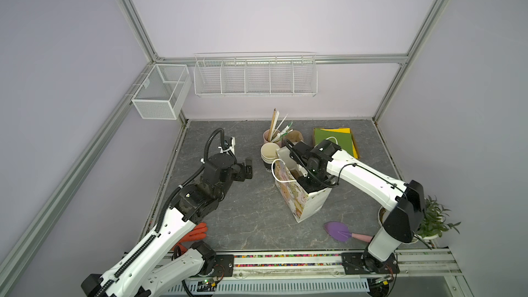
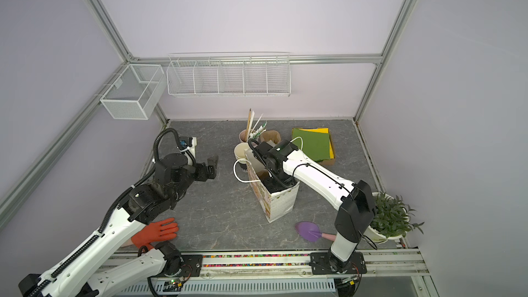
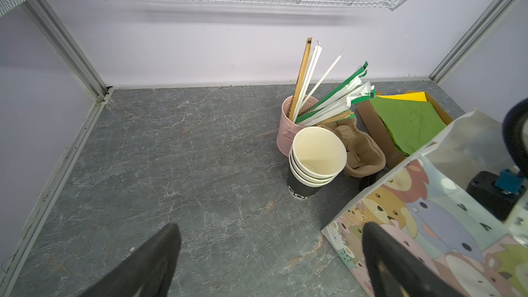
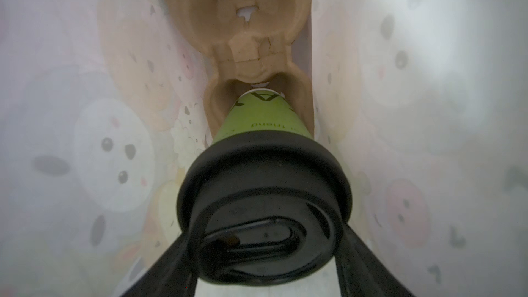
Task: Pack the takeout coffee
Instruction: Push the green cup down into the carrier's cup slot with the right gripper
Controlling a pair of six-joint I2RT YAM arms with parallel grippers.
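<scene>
- Nearest the right wrist lens is the black round plastic lid [image 4: 265,184] of the takeout coffee [image 4: 261,121], a small tapered green paper cup with dark lettering. The right gripper [image 4: 265,232] clamps it, one black finger pressed to each side of the lid.
- A grey marble-patterned tabletop [image 1: 243,210] carries everything else.
- A white wire shelf [image 1: 254,81] with five compartments hangs on the back wall, and a white mesh basket [image 1: 160,92] hangs beside it in the corner.
- A paper gift bag printed with cartoon animals [image 1: 300,204] stands upright mid-table with its mouth open. The right arm reaches down into it, so the coffee is inside the bag.
- Inside, the cup's base is at one well of a brown moulded-pulp cup carrier [image 4: 248,38]; I cannot tell whether it is fully seated.
- A green potted plant [image 1: 434,218] stands at the near right corner.
- A flat cardboard box of green and yellow napkins [image 1: 337,138] lies behind the bag.
- An orange rubber glove [image 2: 157,231] lies partly under the left arm.
- The left gripper [image 1: 247,169] hovers left of the bag with its jaws spread wide and nothing between them.
- A purple leaf-shaped scoop with a pink handle [image 1: 338,231] lies in front of the bag.
- A stack of black-sided cups with cream insides [image 3: 314,161] stands just beside a pink cup of wrapped straws [image 3: 288,130].
</scene>
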